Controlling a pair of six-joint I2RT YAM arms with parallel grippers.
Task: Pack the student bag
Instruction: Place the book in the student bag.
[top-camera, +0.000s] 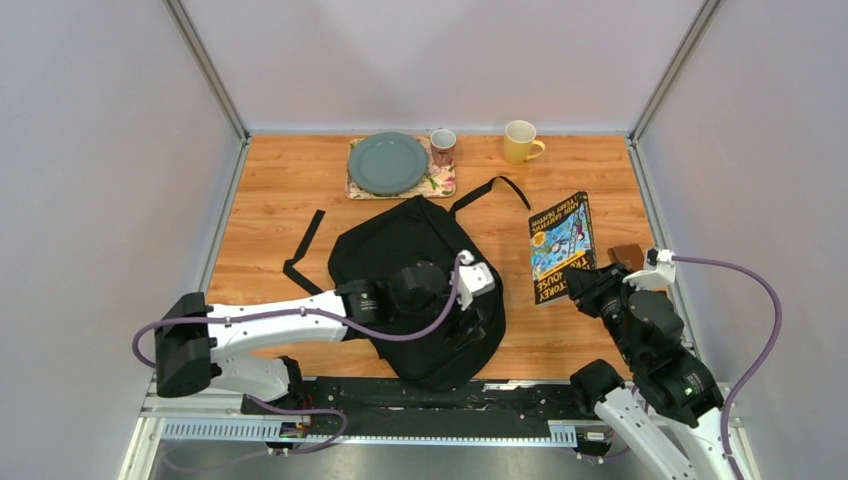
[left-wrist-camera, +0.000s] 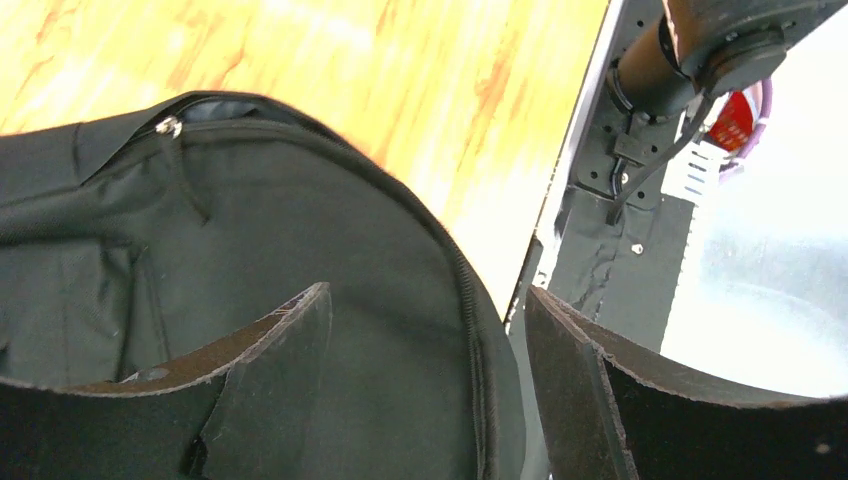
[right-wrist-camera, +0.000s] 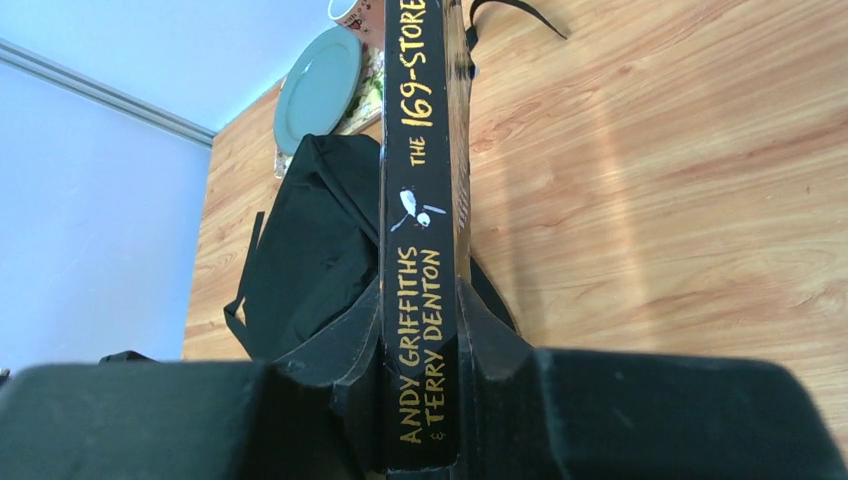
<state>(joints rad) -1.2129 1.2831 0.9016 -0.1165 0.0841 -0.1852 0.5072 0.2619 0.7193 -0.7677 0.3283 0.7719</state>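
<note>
The student bag (top-camera: 405, 250) is a large black backpack lying mid-table, straps trailing toward the back. My left gripper (top-camera: 482, 318) hangs open over the bag's near right edge; in the left wrist view its fingers (left-wrist-camera: 270, 350) straddle the zipper seam of the bag (left-wrist-camera: 300, 220), holding nothing. My right gripper (top-camera: 585, 285) is shut on the near end of a black-spined book (top-camera: 560, 245). The right wrist view shows the book's spine (right-wrist-camera: 420, 200) clamped between the fingers (right-wrist-camera: 350, 350), with the bag (right-wrist-camera: 310, 250) beyond it to the left.
A small brown wallet (top-camera: 627, 256) lies right of the book. At the back stand a green plate (top-camera: 387, 163) on a floral tray (top-camera: 440, 183), a patterned mug (top-camera: 442, 146) and a yellow mug (top-camera: 521, 141). Grey walls enclose the table.
</note>
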